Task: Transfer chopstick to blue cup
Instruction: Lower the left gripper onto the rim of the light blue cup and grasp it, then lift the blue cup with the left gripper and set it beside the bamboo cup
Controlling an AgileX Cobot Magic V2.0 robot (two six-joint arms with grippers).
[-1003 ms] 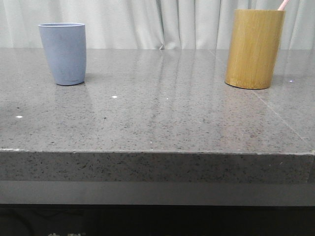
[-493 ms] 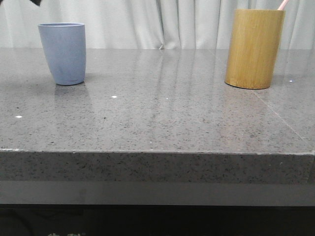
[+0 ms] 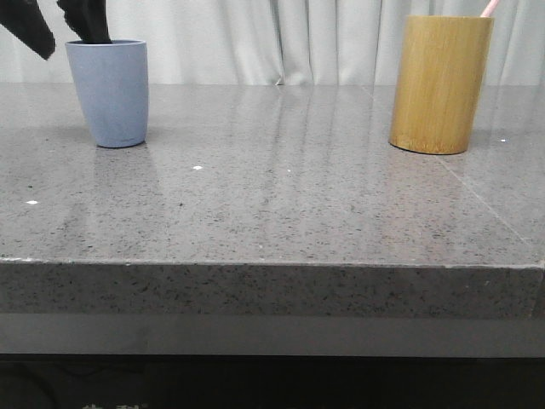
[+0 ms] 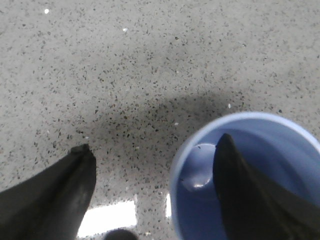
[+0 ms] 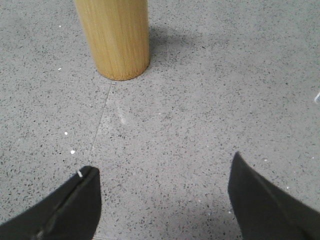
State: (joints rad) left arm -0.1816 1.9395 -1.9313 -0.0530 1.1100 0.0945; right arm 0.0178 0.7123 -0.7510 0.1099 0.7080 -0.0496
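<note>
The blue cup (image 3: 109,94) stands at the table's back left. My left gripper (image 3: 68,38) hangs open over its rim, one black finger (image 4: 250,195) inside the cup (image 4: 200,200) and the other finger (image 4: 55,195) outside it, holding nothing. In the tall bamboo cup (image 3: 440,83) at the back right stands the chopstick (image 3: 490,8); just its pink tip pokes above the rim. My right gripper (image 5: 162,162) is open and empty above bare table, a short way from the bamboo cup (image 5: 116,35).
The grey speckled stone table (image 3: 272,204) stretches bare between the two cups. Its front edge runs across the lower part of the front view. A pale curtain (image 3: 281,38) hangs behind the table.
My left gripper has come into the front view from the top left and dropped to the blue cup's rim. Both cups and the chopstick have stayed still.
</note>
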